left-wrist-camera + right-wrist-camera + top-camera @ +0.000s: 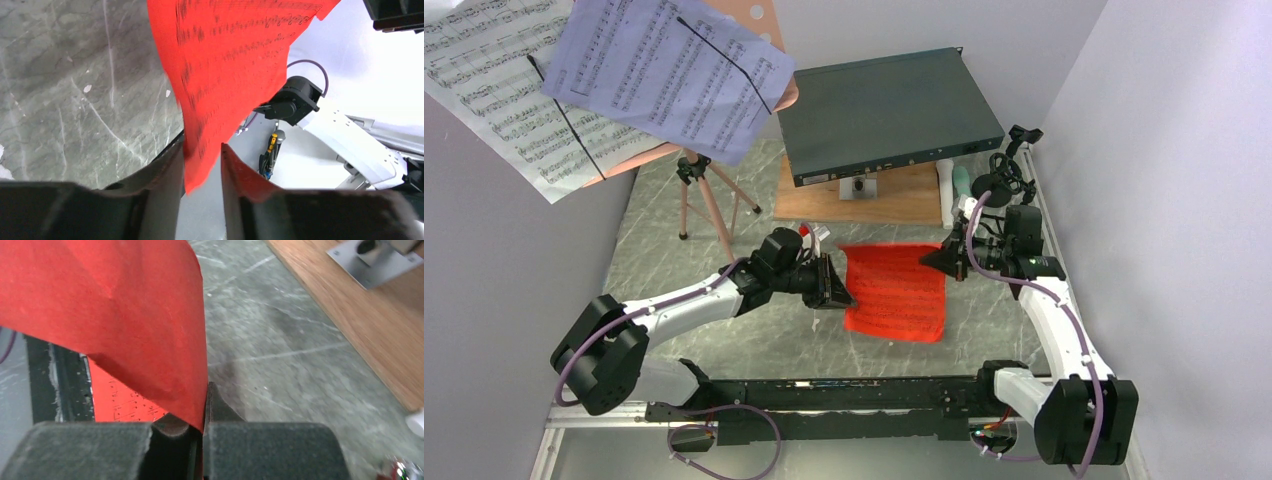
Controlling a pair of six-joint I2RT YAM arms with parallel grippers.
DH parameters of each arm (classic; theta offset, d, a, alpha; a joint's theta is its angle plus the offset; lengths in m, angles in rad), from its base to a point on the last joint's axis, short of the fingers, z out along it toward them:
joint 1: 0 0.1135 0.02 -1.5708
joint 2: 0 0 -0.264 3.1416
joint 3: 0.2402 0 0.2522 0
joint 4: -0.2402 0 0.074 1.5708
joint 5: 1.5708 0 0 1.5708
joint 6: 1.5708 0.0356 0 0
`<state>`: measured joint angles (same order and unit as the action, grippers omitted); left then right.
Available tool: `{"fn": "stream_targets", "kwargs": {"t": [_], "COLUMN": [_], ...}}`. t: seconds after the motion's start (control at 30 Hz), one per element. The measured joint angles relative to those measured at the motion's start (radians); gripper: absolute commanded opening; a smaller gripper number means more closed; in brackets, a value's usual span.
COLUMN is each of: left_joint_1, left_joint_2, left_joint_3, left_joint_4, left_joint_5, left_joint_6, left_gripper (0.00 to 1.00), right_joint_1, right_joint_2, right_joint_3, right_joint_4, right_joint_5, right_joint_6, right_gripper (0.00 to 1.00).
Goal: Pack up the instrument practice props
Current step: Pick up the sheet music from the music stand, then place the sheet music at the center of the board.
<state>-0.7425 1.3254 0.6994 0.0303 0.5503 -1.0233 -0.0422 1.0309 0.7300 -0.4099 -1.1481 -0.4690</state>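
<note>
Right jaws pinched shut on one edge of red page (pixel 896 290), left jaws part-open with the opposite edge loose in the gap, page slung between over surface (pixel 754 335); stand (pixel 713 215) and its pages (pixel 664 75) not yet packed, so early days.

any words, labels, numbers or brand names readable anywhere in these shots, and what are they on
No text can be read in any view.
On the red paper sheet of music: printed staves and notes only; any title is too blurred.
On the white paper sheet of music: notes only, too small to read.
On the lavender paper sheet of music: notes only, too small to read.
On the dark grey flat metal rack box: front-panel markings too small to read.
</note>
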Motion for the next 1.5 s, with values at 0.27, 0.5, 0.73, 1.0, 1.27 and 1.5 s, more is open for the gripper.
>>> {"fn": "stream_targets", "kwargs": {"t": [0.27,0.5,0.73,1.0,1.27,1.5], "left_joint_1": [0.009,0.013,0.013,0.013,0.005,0.002], "left_joint_2": [-0.108,-0.182,-0.296,-0.392,-0.5,-0.625], "left_joint_3": [-0.01,-0.01,-0.018,-0.084,-0.065,0.087], "left_joint_4": [-0.082,-0.171,-0.169,-0.146,-0.177,-0.293], "left_joint_5": [-0.085,-0.145,-0.212,-0.212,-0.172,-0.193], "left_joint_6": [0.076,0.204,0.253,0.277,0.381,0.523], "left_gripper": [0.73,0.87,0.99,0.96,0.96,0.96], "right_joint_1": [-0.134,-0.129,-0.049,0.096,0.155,0.155], "right_joint_2": [0.051,0.056,0.103,0.201,0.259,0.201], "right_joint_3": [0.002,0.002,0.002,-0.021,-0.078,-0.061], "right_joint_4": [-0.059,-0.043,0.063,0.304,0.521,0.443], "right_joint_5": [0.1,0.334,0.543,0.801,1.099,1.132], "right_joint_6": [-0.063,-0.164,-0.275,-0.299,-0.234,-0.189], "right_gripper": [0.0,0.01,0.02,0.26,0.59,0.8]}}
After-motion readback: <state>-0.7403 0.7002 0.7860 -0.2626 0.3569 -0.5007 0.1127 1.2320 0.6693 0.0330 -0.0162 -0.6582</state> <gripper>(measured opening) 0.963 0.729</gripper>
